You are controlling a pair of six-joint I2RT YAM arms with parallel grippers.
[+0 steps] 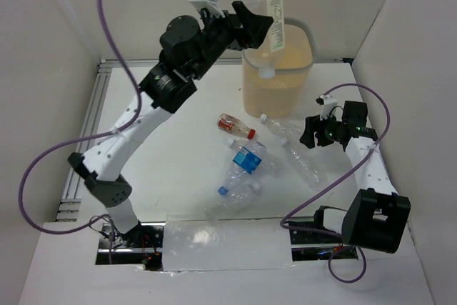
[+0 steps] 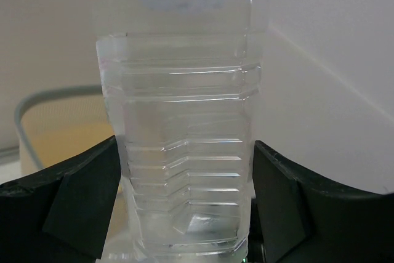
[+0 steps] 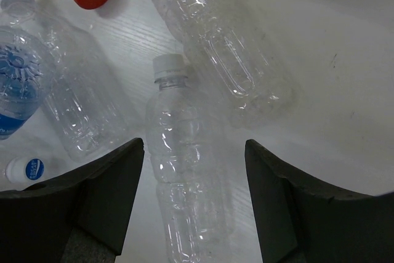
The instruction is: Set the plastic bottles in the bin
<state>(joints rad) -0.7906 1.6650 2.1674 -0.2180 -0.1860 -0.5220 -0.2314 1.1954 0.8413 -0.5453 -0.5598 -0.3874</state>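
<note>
My left gripper [image 1: 255, 25] is raised over the beige meshed bin [image 1: 280, 94] and is shut on a clear ribbed bottle [image 1: 275, 37], which hangs cap down over the bin's opening. In the left wrist view the bottle [image 2: 181, 121] fills the gap between the fingers [image 2: 80, 207], with the bin's rim [image 2: 37, 100] below left. My right gripper [image 1: 311, 134] is open, low over the table. In the right wrist view it [image 3: 194, 147] straddles a white-capped clear bottle [image 3: 178, 170] without touching it. A red-labelled bottle [image 1: 235, 125] and a blue-labelled bottle [image 1: 248, 158] lie mid-table.
More clear bottles lie on the table: two right of centre [image 1: 285, 128] [image 1: 304, 166], one with a blue cap [image 1: 239, 194] and one near the front edge [image 1: 207, 233]. White walls enclose the table on three sides. A purple cable loops at the left.
</note>
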